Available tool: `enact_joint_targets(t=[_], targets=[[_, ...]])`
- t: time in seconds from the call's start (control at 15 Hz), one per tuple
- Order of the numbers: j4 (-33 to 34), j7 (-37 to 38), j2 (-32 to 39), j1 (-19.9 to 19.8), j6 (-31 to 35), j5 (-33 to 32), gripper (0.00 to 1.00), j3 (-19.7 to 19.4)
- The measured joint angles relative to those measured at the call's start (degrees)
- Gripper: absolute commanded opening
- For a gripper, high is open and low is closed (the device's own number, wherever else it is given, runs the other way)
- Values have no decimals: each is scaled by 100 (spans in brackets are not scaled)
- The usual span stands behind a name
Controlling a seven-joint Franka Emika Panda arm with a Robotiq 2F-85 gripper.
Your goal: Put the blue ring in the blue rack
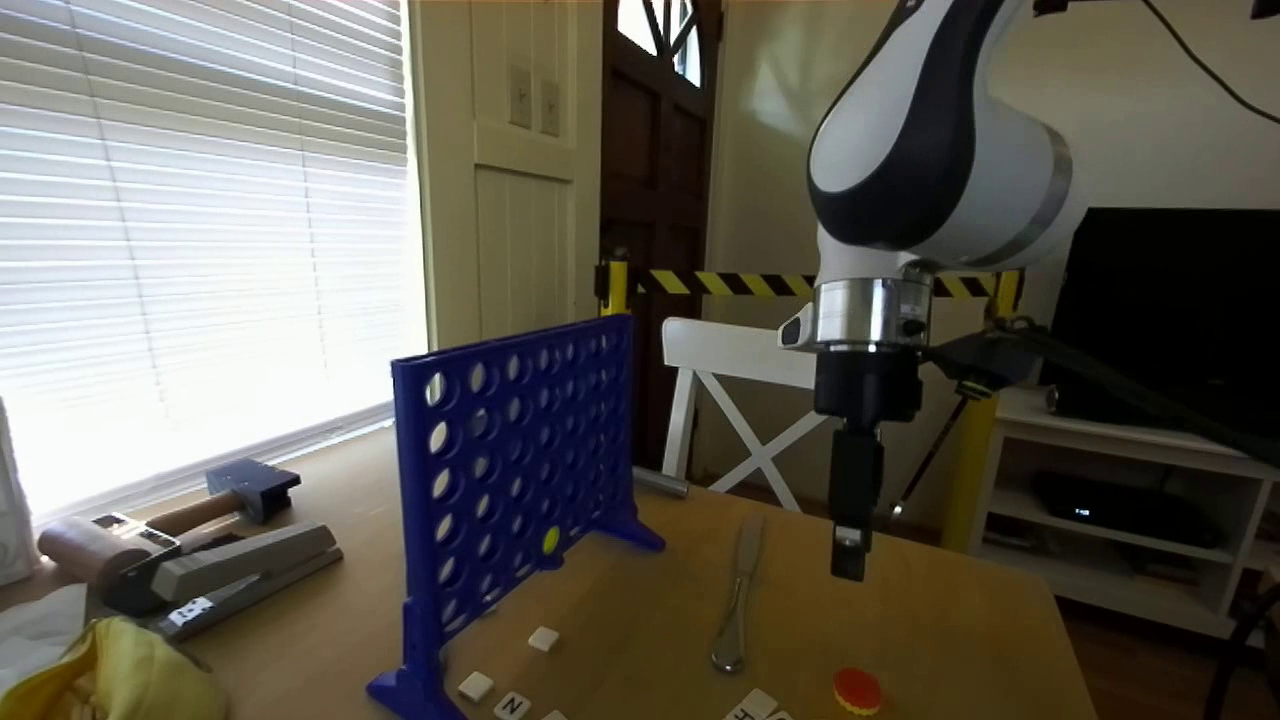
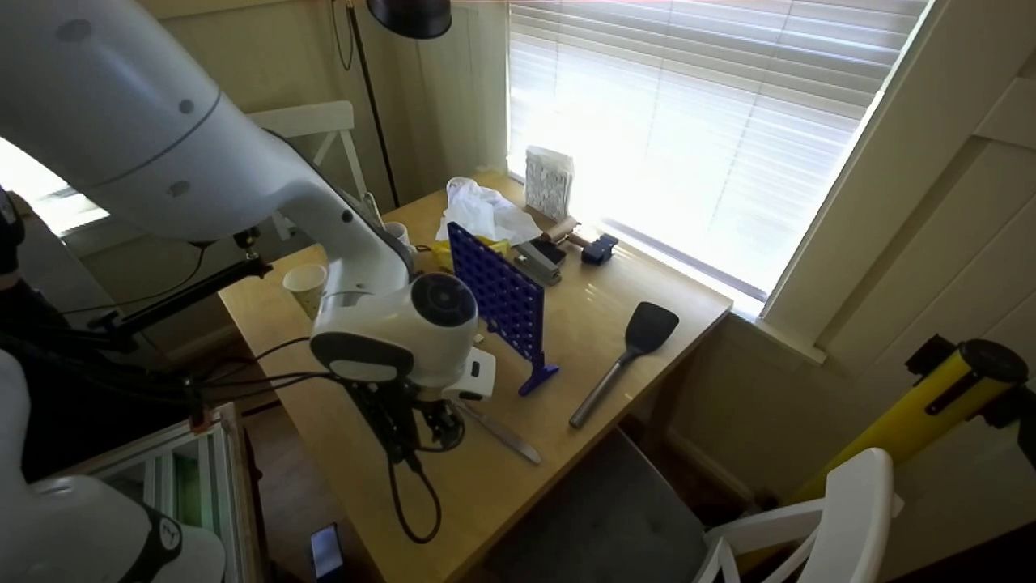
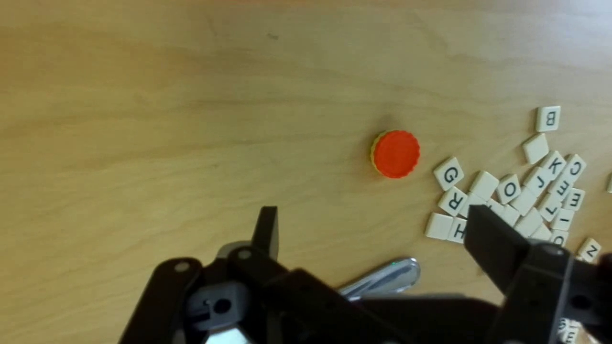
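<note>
Wooden tabletop (image 1: 960, 620) beside lowered window blinds (image 1: 210, 230). Upright on it stands a blue Connect-Four-style rack (image 1: 497, 438), a yellow disc (image 1: 551, 541) in its bottom row. Above the tabletop hangs the gripper (image 3: 370, 212), its jaws spread well apart in the wrist view. An orange-red token (image 3: 397, 154) lies near the letter tiles (image 3: 508, 189), atop a yellow token (image 3: 374, 153), outside the rack.

Table (image 3: 167, 157): smooth wood, grain showing, slight sheen. Rack (image 1: 497, 440): smooth-looking plastic. Red token (image 3: 397, 154): looks plastic; ridged rim, matt face. Knife (image 3: 387, 278): glossy metal. Tiles (image 3: 448, 173): smooth, material unclear. Spatula (image 2: 645, 332): matt head, metal handle. Gripper (image 3: 370, 227): mostly matt.
</note>
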Motion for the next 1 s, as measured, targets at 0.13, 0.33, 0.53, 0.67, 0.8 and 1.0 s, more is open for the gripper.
enact_joint_targets(t=[0.13,0.33,0.53,0.67,0.8,1.0], targets=[[91,-149,333,-232,29,23,100,216],[191,-357,728,-577,30,23,100,507],[267,-391,866,-736,30,23,100,635],[280,-381,869,-750,30,4,100,651],[272,-375,869,-783,30,-55,100,711],[240,-360,869,-784,37,-132,100,797]])
